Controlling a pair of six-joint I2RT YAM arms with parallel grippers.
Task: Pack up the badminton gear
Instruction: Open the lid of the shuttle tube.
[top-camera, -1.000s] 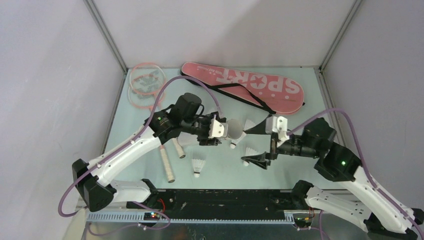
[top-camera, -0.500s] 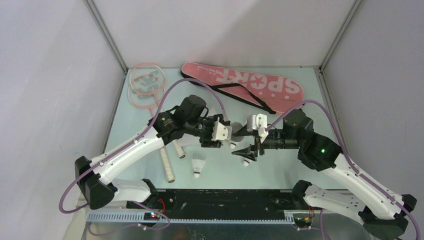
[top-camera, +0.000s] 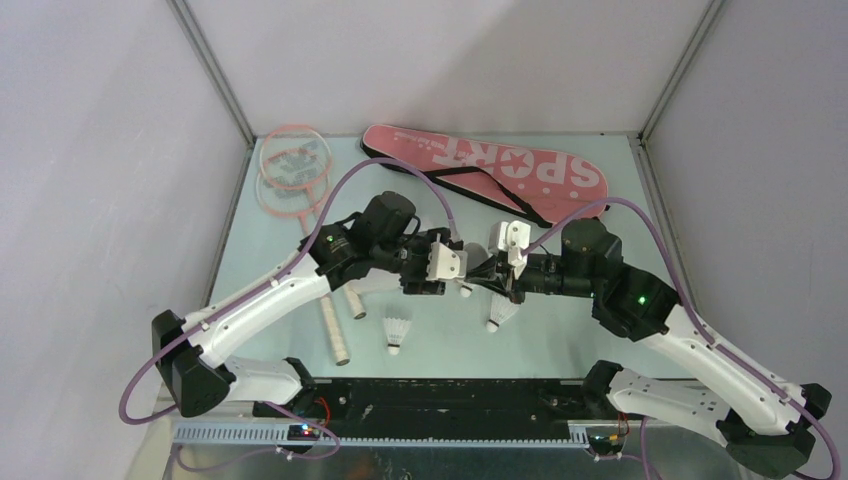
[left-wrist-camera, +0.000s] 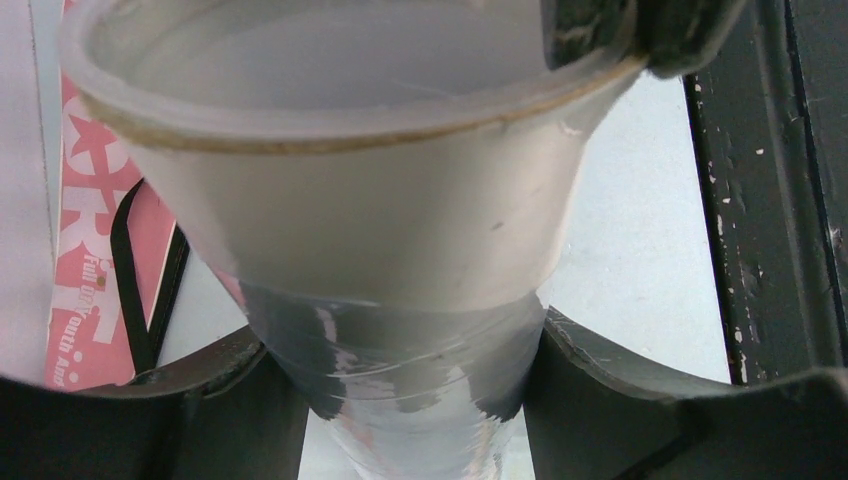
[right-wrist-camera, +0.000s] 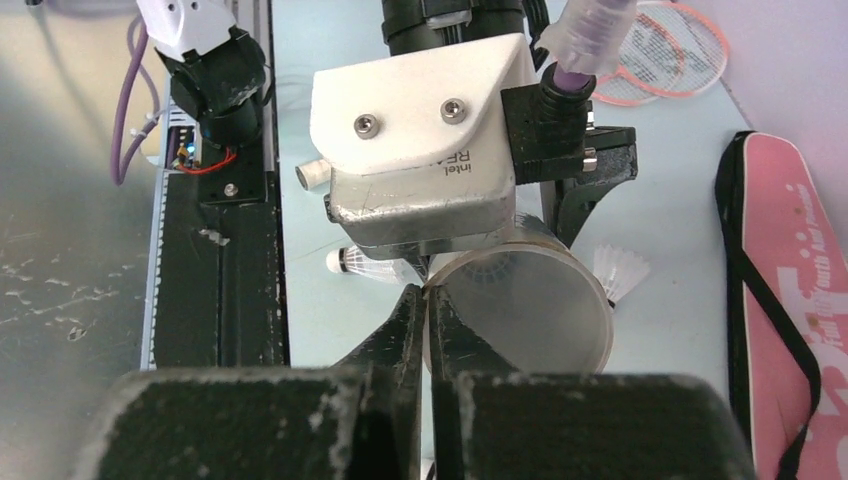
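Left gripper (left-wrist-camera: 400, 405) clamps translucent white tube (left-wrist-camera: 380, 230) | right gripper (right-wrist-camera: 427, 310) pressed together, perhaps on rim

Pale blue-green table (top-camera: 440, 345) has two pink rackets (top-camera: 290, 170) overlapping in the far left corner (white handles pointing toward the near edge), the pink SPORT bag (top-camera: 500, 168) along the back, one shuttlecock (top-camera: 398, 330) near the front, and another shuttlecock (top-camera: 500, 313) beside it.

A: Top view: we look down from above and behind the arm bases (top-camera: 190, 375), whole table (top-camera: 450, 345) in frame.
B: Left wrist: we sit very close, looking past our fingers (left-wrist-camera: 650, 410) at the tube (left-wrist-camera: 380, 230).
A: Right wrist: close too, facing the left arm's camera housing (right-wrist-camera: 420, 140).
B: We share tube and racket bag (top-camera: 500, 165) across all three.
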